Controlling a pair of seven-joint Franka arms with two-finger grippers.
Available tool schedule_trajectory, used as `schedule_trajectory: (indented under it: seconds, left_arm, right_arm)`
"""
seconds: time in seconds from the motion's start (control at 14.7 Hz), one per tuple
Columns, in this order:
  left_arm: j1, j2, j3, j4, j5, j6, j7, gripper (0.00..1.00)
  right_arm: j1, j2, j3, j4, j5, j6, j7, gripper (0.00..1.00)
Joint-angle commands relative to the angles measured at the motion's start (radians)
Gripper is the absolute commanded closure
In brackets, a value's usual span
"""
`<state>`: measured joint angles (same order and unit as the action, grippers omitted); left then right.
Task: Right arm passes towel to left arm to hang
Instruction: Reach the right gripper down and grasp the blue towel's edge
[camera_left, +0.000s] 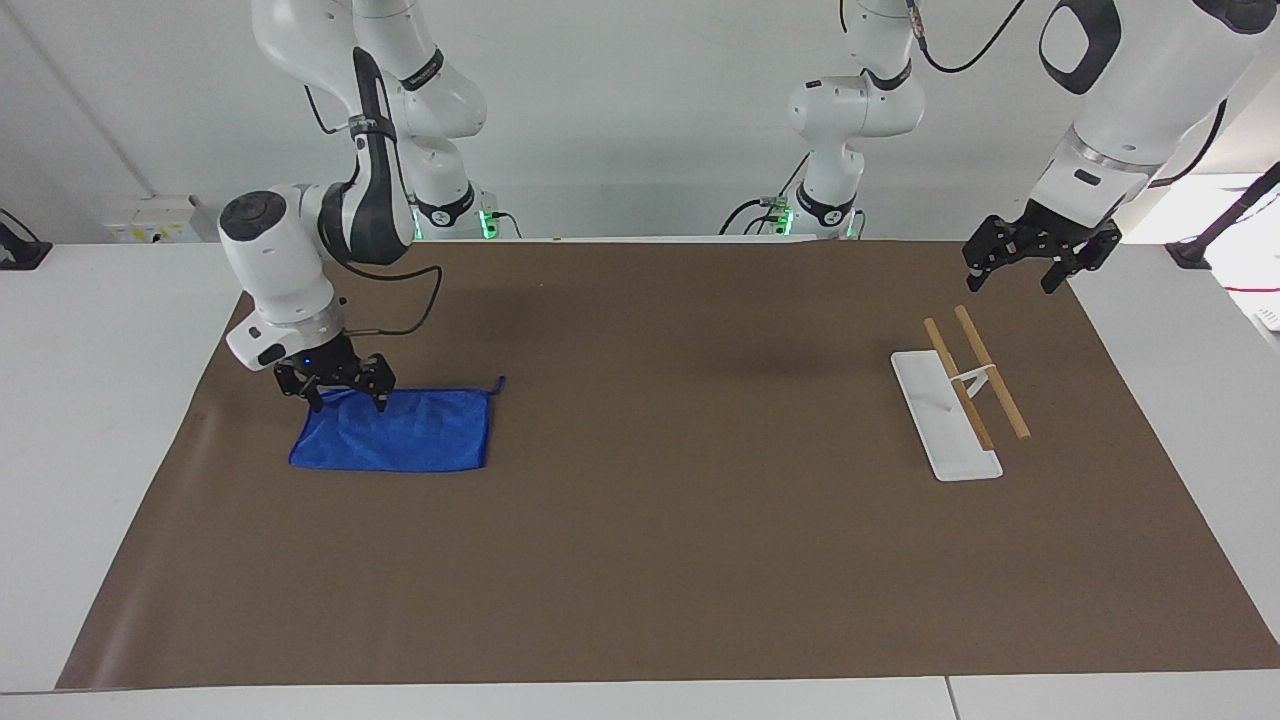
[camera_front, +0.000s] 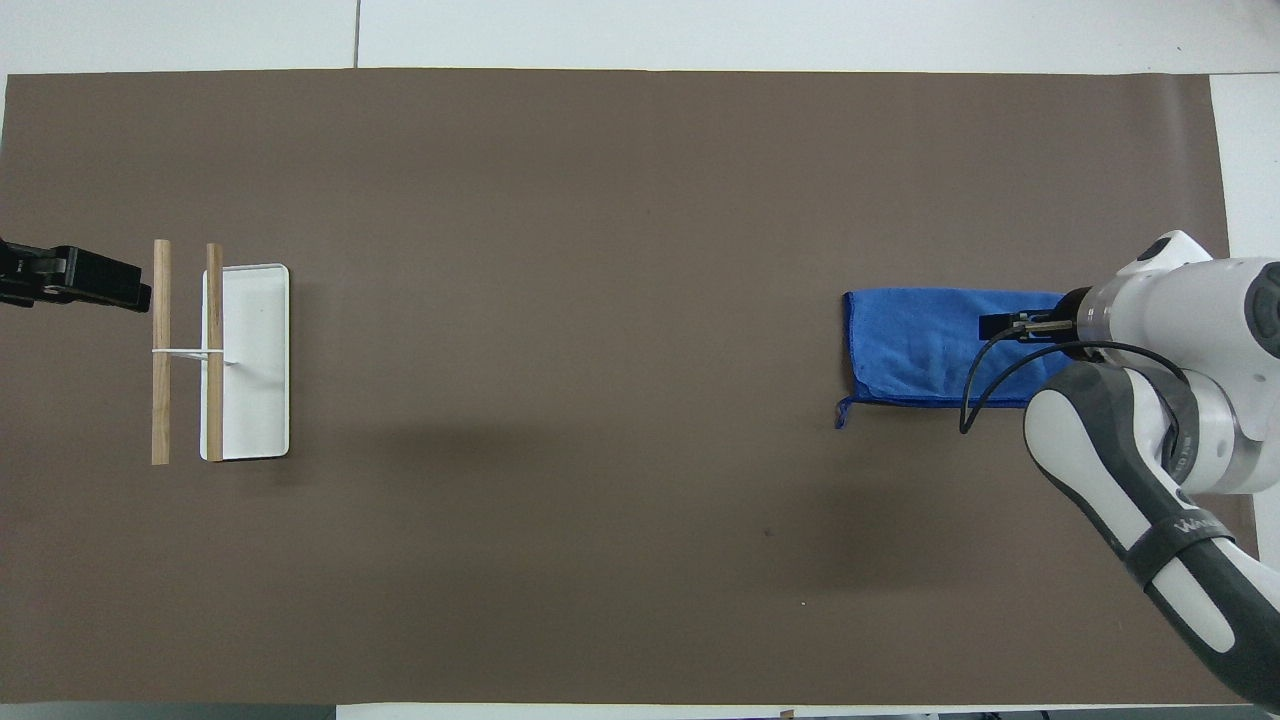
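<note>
The blue towel (camera_left: 410, 432) lies flat on the brown mat toward the right arm's end of the table; it also shows in the overhead view (camera_front: 920, 345). Its dark loop (camera_left: 498, 384) sticks out at a corner. My right gripper (camera_left: 348, 402), with its blue wrist light, is open and low over the towel's end nearest the table's edge; I cannot tell whether it touches the cloth. In the overhead view its wrist covers that end (camera_front: 1005, 326). My left gripper (camera_left: 1010, 286) is open and empty, waiting in the air by the rack (camera_left: 950, 425).
The rack has a white base (camera_front: 255, 370) and two wooden bars (camera_front: 161, 350) and stands toward the left arm's end of the table. The left gripper's tip (camera_front: 95, 283) shows beside the bars. The brown mat (camera_left: 650, 550) covers most of the white table.
</note>
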<state>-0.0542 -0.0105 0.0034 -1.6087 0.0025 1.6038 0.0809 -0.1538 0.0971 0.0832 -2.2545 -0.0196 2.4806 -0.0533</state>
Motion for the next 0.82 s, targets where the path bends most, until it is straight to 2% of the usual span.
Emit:
schedule_trajectory:
  seconds: [0.0,0.2,0.48,0.61,0.68,0.75]
  left_arm:
    - [-0.004,-0.019,0.006,-0.016,0.016,-0.008,0.016,0.00]
    - [-0.004,-0.019,0.006,-0.016,0.016,-0.008,0.016,0.00]
    - [-0.004,-0.019,0.006,-0.016,0.016,-0.008,0.016,0.00]
    - [-0.004,-0.019,0.006,-0.016,0.016,-0.008,0.016,0.00]
    - [-0.004,-0.019,0.006,-0.016,0.016,-0.008,0.016,0.00]
    - [-0.004,-0.019,0.006,-0.016,0.016,-0.008,0.016,0.00]
  right_arm:
    - [-0.010,0.021,0.004,-0.023,0.018,0.035,-0.045,0.00]
    - [-0.015,0.052,0.003,-0.039,0.018,0.043,-0.039,0.00]
    - [-0.015,0.052,0.003,-0.046,0.018,0.053,-0.039,0.00]
    - [-0.016,0.073,0.003,-0.050,0.018,0.075,-0.037,0.03]
    - [-0.016,0.087,0.003,-0.051,0.018,0.090,-0.037,0.10]
    - [-0.024,0.101,0.003,-0.050,0.018,0.096,-0.039,0.23]
